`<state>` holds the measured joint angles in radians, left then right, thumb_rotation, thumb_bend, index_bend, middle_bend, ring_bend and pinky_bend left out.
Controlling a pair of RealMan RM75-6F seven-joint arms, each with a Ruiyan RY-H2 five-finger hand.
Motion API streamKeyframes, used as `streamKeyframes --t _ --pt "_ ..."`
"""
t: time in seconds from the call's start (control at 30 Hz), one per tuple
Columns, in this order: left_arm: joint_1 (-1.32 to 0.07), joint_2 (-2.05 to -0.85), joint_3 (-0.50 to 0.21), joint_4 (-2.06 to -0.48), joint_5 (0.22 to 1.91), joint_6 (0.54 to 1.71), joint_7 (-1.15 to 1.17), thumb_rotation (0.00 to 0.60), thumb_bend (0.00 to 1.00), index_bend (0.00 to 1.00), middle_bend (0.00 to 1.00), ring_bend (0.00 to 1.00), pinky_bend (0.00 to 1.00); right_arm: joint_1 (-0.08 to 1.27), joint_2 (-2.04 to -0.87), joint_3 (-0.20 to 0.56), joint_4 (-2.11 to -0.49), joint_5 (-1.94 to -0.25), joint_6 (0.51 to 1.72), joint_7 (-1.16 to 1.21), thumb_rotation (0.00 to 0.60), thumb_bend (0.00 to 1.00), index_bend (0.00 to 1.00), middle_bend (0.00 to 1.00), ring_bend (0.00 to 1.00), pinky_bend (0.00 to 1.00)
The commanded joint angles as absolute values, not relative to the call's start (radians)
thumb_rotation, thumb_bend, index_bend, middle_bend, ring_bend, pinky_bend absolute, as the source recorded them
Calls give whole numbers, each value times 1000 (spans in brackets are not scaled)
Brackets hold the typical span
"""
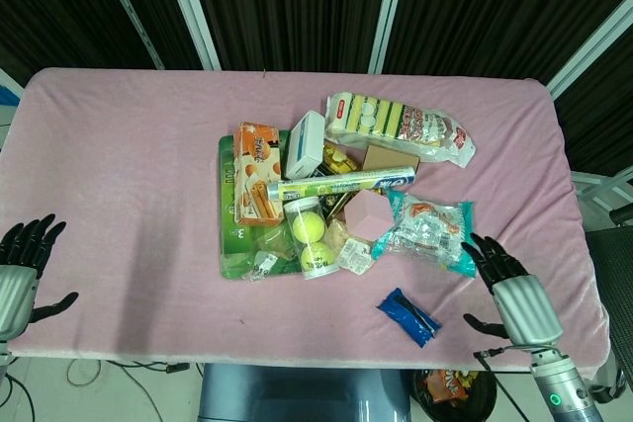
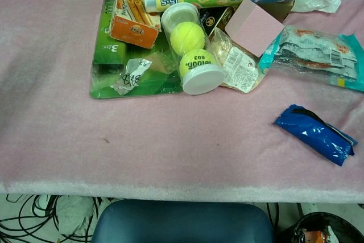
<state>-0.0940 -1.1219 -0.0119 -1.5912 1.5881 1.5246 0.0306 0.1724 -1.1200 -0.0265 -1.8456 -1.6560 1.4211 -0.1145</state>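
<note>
Both hands are empty with fingers spread, the left hand (image 1: 22, 269) idle at the near left edge, the right hand (image 1: 509, 289) nearest the teal snack bag (image 1: 430, 232) and blue packet (image 1: 407, 315), seemingly mid-approach, needing a leftward reach next.

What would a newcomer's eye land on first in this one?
The jumbled heap of packets and boxes mid-table, with a clear tube of yellow tennis balls at its front. A blue packet lies apart, toward the near edge. The right hand, open, sits just right of it; the left hand at the far left edge.
</note>
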Motion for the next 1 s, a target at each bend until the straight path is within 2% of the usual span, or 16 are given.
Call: streamKeyframes --t 0.03,0.43,0.73,1.0 --pt "-94 -1122 -12 -1591 1589 1525 31 600 0 0 0 0 0 189 -1113 -58 -1923 -1651 1350 -133 600 71 0 32 44 239" --pt "-95 -1120 -13 -1590 1582 1519 24 600 0 0 0 0 0 210 -1223 -87 -1979 -1559 1211 -274 600 69 9 111 93 239" --pt "-96 -1118 -14 -1591 1578 1514 19 600 0 0 0 0 0 214 -1314 -89 -1971 -1511 1173 -366 600 69 18 113 96 240" --pt "-98 -1116 -14 -1592 1573 1509 12 600 0 0 0 0 0 232 -1403 -64 -1899 -1433 1136 -443 600 68 18 113 96 239"
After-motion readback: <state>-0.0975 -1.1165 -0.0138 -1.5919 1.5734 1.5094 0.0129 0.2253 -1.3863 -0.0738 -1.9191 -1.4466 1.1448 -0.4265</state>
